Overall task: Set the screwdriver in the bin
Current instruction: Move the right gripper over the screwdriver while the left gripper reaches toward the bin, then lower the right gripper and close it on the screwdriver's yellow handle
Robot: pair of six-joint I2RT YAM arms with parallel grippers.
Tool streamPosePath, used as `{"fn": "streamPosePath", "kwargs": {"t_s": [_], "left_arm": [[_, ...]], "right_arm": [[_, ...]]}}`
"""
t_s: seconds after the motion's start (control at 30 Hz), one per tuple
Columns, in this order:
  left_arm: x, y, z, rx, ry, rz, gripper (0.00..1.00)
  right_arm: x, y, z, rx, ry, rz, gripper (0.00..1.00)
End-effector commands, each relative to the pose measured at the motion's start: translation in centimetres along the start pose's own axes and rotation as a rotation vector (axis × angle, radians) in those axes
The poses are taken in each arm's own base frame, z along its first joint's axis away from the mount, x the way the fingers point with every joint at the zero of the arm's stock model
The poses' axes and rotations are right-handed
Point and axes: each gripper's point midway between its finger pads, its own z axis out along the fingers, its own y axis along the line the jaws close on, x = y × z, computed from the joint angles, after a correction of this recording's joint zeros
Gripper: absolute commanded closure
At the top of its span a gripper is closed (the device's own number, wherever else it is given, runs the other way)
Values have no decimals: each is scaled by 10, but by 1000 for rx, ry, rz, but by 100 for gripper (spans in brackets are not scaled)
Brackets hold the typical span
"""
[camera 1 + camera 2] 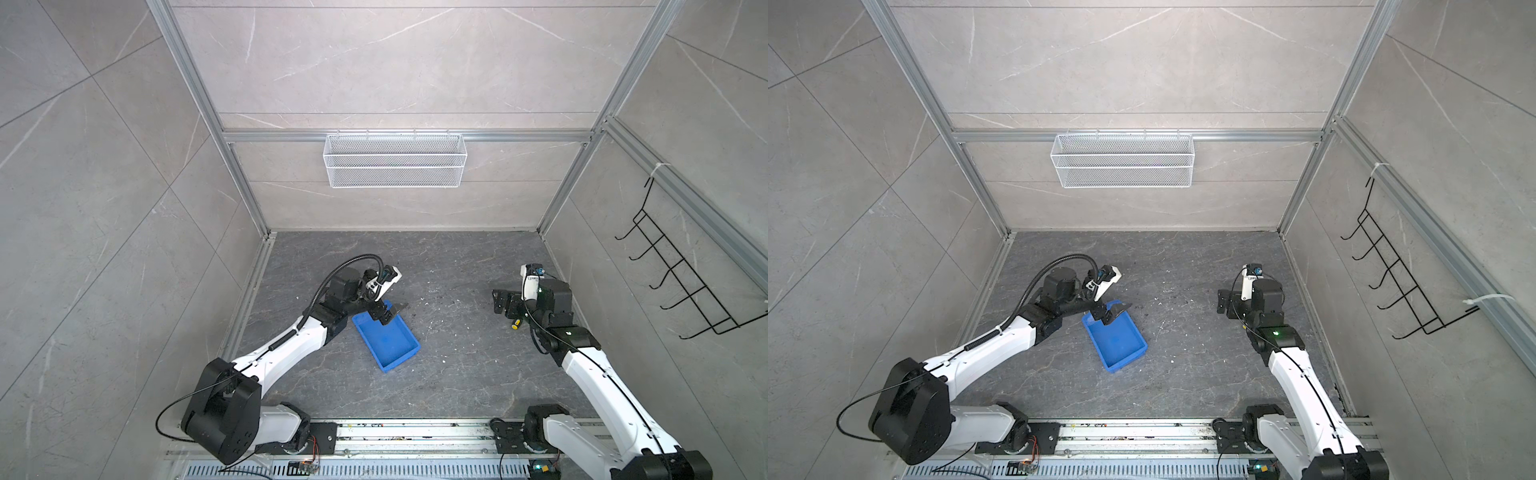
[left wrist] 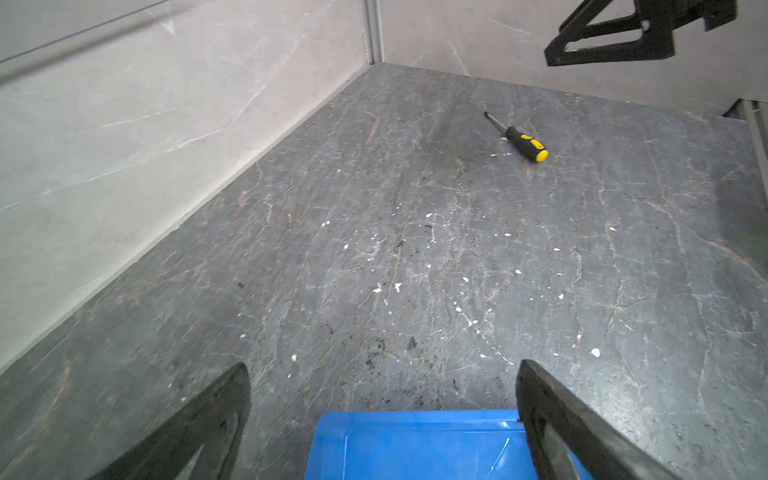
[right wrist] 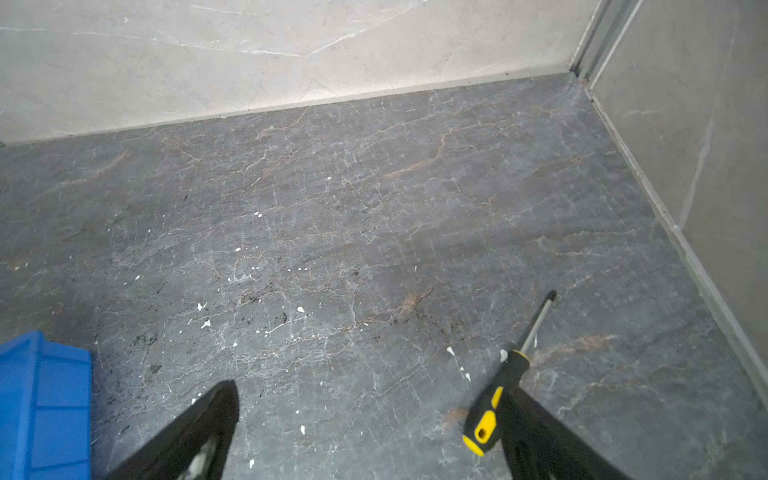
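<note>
Top views: left hand (image 1: pixel 394 314) open, empty, over the far end of the bin (image 1: pixel 392 347); right hand (image 1: pixel 504 305) well apart from the bin. In a top view the screwdriver (image 1: pixel 515 325) shows its yellow end on the counter (image 1: pixel 449 270), just beside the right hand.
Left wrist: jaws wide, bin (image 2: pixel 415 444) edge between them, screwdriver (image 2: pixel 521 140) flat, well apart.
Right wrist: jaws fully spread, gripping nothing; screwdriver (image 3: pixel 496 401) handle just beside one jaw, contact unclear.
</note>
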Motion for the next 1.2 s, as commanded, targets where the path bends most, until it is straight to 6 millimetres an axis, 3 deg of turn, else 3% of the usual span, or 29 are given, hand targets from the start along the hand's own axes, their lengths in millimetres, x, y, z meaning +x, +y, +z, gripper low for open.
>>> {"fn": "streamPosePath", "kwargs": {"t_s": [0.0, 0.17, 0.37, 0.77, 1.17], "left_arm": [[-26, -14, 9, 64, -60, 63, 0], [-38, -34, 22, 129, -74, 88, 0], [-47, -52, 35, 192, -86, 112, 0], [-60, -87, 56, 313, -106, 144, 0], [-56, -117, 74, 393, -72, 179, 0]], "right_arm": [[-3, -4, -5, 34, 10, 80, 1], [4, -13, -2, 92, 85, 162, 11], [16, -26, 6, 174, 183, 202, 1], [49, -71, 19, 336, 335, 406, 1], [79, -97, 46, 392, 491, 475, 1]]}}
